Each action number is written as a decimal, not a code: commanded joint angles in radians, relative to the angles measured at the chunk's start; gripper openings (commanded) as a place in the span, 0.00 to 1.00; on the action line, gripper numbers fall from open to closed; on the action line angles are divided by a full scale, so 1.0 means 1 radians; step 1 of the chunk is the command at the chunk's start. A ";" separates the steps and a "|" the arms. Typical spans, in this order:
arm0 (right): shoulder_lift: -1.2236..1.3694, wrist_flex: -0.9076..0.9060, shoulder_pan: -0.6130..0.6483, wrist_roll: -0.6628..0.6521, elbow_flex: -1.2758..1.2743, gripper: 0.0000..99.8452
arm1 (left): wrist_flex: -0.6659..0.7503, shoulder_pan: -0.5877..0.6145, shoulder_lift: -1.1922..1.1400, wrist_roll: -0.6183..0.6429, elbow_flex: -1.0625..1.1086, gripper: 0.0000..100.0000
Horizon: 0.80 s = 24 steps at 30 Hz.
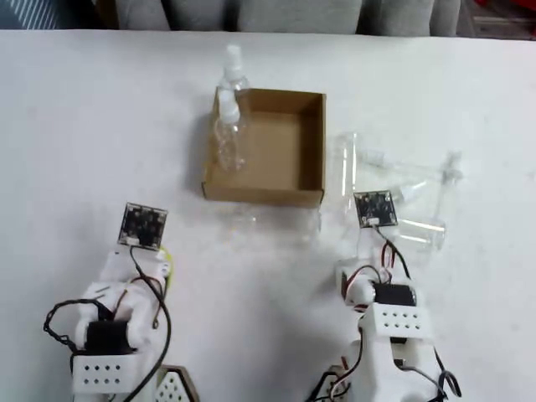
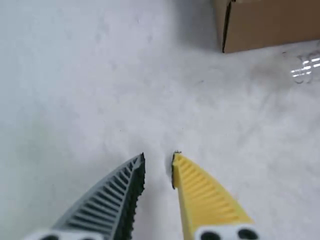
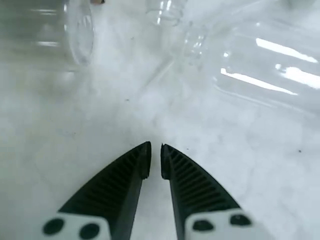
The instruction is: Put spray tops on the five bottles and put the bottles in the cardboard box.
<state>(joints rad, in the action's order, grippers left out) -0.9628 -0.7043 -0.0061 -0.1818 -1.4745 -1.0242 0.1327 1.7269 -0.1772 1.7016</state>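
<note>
One capped bottle (image 1: 230, 138) lies inside the cardboard box (image 1: 260, 193) along its left wall, and a second capped bottle (image 1: 233, 71) is in the box's far left corner. A clear bottle (image 1: 268, 222) lies on the white table (image 1: 100, 126) just in front of the box, and more clear bottles (image 1: 419, 230) lie jumbled to its right, perhaps three, though glare blurs their outlines. The right gripper (image 3: 155, 150) hangs over the table near that jumble and the left gripper (image 2: 158, 160) is low over bare table near the box's front corner, each with fingers drawn nearly together on nothing.
</note>
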 commanded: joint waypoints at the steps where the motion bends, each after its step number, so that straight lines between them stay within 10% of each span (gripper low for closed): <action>1: -0.004 0.008 -0.056 0.077 0.008 0.02 | -0.018 0.001 0.016 0.005 -0.005 0.11; 24: 0.008 0.248 0.090 0.106 0.146 0.02 | -0.054 -0.177 0.016 -0.002 -0.005 0.11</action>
<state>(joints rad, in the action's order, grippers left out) -0.9613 -0.5969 0.0476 -0.0836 -1.3426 -1.0273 -0.0284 1.7315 -0.1772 1.7016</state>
